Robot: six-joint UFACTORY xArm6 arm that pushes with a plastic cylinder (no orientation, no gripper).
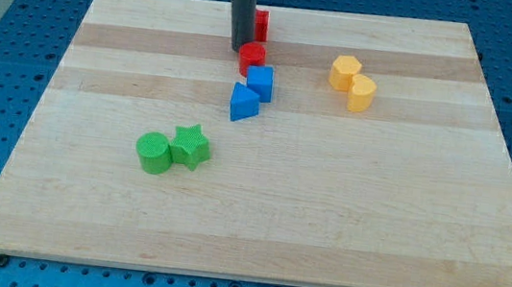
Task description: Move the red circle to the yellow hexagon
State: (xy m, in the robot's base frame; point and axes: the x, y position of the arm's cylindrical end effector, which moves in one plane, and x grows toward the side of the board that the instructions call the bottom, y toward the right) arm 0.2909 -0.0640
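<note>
The red circle (252, 58) lies near the board's top middle, touching the blue cube (260, 82) just below it. The yellow hexagon (345, 72) sits to the view's right of it, with a second yellow block (362, 94) touching its lower right. My tip (240, 46) stands right at the red circle's upper left edge. Another red block (261, 25) is partly hidden behind the rod.
A blue triangular block (244, 103) lies below the blue cube. A green circle (153, 152) and a green star (191, 146) sit together at the lower left. The wooden board (400, 237) lies on a blue perforated table.
</note>
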